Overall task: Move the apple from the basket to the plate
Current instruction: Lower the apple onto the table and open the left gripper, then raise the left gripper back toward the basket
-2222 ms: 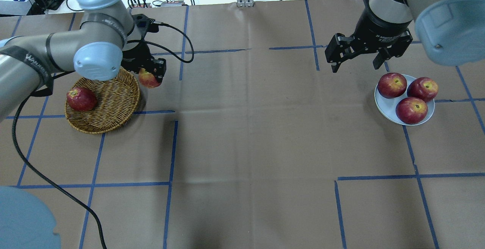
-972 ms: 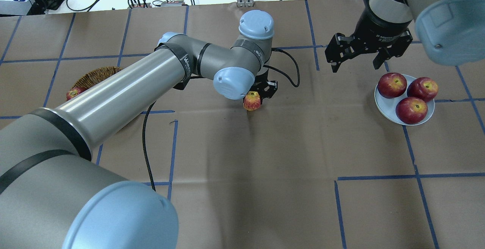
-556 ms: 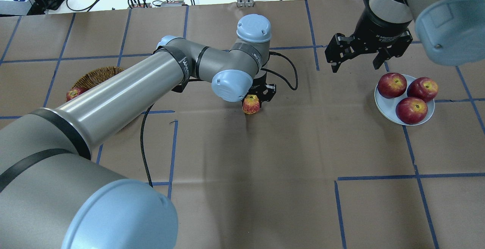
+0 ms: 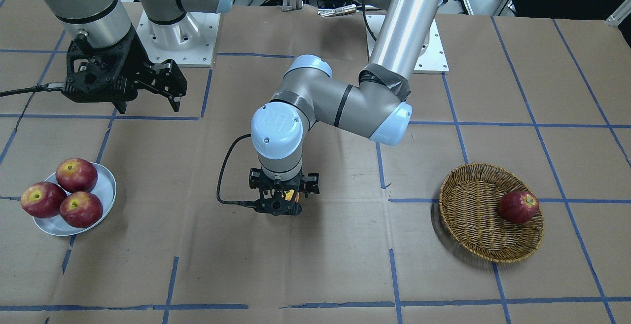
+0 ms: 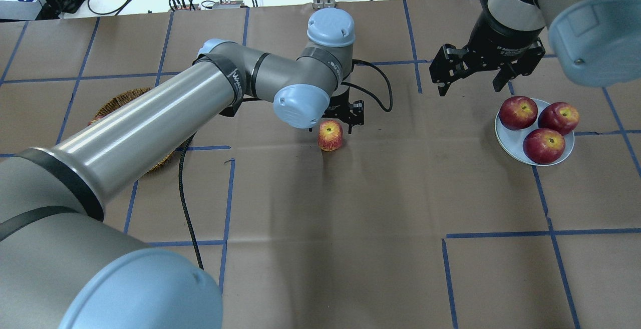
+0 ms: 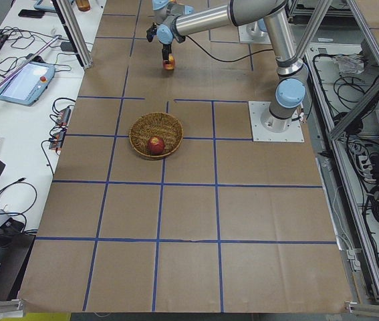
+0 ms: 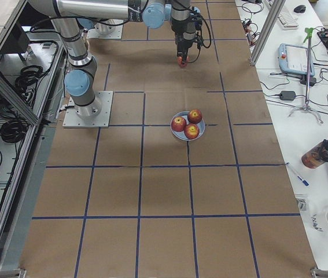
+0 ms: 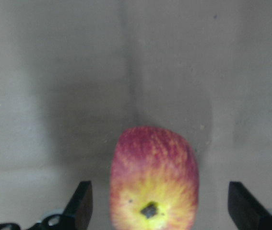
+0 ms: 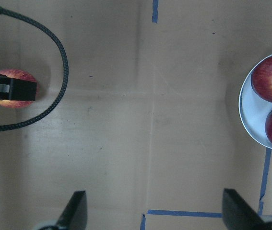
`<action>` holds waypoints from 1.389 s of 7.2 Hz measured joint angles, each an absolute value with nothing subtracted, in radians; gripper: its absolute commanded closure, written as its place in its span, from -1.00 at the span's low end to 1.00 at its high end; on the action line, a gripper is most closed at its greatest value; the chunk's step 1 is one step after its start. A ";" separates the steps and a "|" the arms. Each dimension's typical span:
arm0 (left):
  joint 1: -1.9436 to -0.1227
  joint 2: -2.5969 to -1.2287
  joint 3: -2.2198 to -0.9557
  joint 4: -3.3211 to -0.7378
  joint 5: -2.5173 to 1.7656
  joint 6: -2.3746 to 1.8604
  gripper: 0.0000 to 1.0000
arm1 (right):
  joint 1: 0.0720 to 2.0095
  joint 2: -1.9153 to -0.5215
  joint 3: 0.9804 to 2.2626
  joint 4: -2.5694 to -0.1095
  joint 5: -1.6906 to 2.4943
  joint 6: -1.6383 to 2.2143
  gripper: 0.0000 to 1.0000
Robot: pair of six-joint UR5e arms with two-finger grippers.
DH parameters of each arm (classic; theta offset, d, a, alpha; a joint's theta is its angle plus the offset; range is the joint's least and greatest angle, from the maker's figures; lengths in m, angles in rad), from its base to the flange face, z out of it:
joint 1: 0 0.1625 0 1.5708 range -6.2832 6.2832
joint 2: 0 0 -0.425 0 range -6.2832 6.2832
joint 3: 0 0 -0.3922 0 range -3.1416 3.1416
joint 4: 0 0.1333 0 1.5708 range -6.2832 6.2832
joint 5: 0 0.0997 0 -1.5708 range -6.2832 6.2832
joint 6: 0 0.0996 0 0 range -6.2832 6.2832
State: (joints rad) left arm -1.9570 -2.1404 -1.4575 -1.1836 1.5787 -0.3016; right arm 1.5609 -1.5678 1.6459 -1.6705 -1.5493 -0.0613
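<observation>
- The front-facing view hides the apple (image 5: 330, 135) almost wholly under the left claw (image 4: 282, 199); only an orange sliver shows there.
- In the overhead view the left arm (image 5: 150, 118) covers most of the basket (image 5: 121, 99). The right wrist view cuts the plate (image 9: 251, 120) off at its edge.
- Count: five apples in all. These are the apple below the left claw, one dark red apple (image 4: 517, 206) in the basket, and three dark red apples (image 4: 76, 174), (image 4: 43, 199), (image 4: 81, 209) on the plate. There is one basket and one plate.
- The apple is paler than the others: red streaks run over yellow-orange skin. A yellow dimple with a dark stem stub faces up.
- It sits on the brown-paper tabletop (image 5: 350, 219), directly beneath the left claw and between its fingers (image 8: 80, 211). These stand wide apart and touch neither side, so the left claw is released.
- The right claw (image 5: 469, 88) is likewise spread and grasps nothing. It hangs above the tabletop with the plate just beside it.
- The basket lies well apart from the left claw.
</observation>
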 measured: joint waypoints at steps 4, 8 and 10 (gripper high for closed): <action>-1.802 -1.861 -1.437 -1.451 1.577 -0.171 -0.98 | 1.563 -1.568 1.647 -1.671 -1.548 -0.059 -1.00; -1.608 -1.642 -1.446 -1.687 1.585 0.046 -0.98 | 1.639 -1.526 1.614 -1.719 -1.553 0.063 -1.00; -1.583 -1.610 -1.459 -1.706 1.589 0.128 -0.98 | 1.794 -1.371 1.534 -1.808 -1.572 0.235 -1.00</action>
